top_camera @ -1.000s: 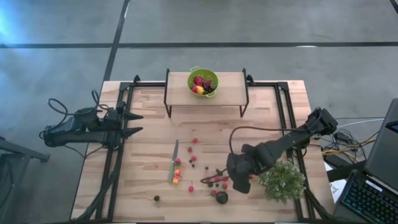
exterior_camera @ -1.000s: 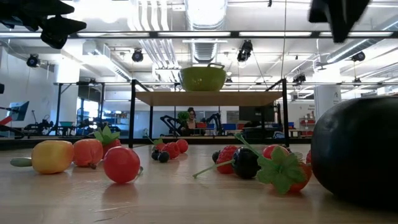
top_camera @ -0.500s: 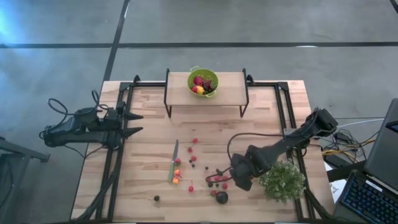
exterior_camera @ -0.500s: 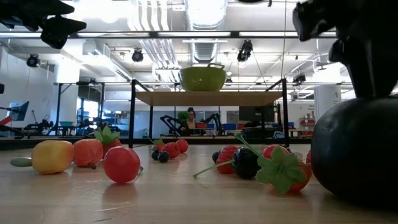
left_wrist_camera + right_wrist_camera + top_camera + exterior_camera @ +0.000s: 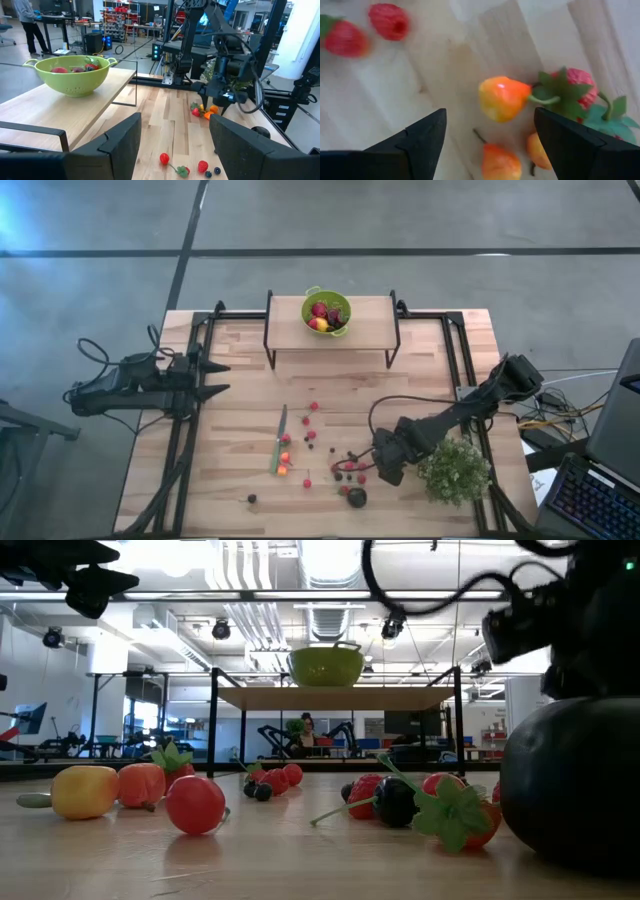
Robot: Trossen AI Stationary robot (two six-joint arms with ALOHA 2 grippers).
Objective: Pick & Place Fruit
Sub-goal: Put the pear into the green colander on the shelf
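Observation:
Small fruit lies scattered on the wooden table: red berries, dark ones, and a big dark round fruit. My right gripper points down, open, low over a cluster near the table's front right. Between its fingers in the right wrist view lie an orange-yellow fruit, two smaller orange ones and a strawberry, none of them touched. A green bowl holding fruit stands on a raised shelf at the far edge. My left gripper waits open at the table's left edge.
A green-handled knife lies left of the fruit, with an orange piece by its handle. A bushy pale-green plant stands close on the right of my right gripper. The shelf's black frame stands at the far edge.
My right gripper has come down toward the fruit cluster at the table's front right and turned a little about its own axis. No fruit has moved.

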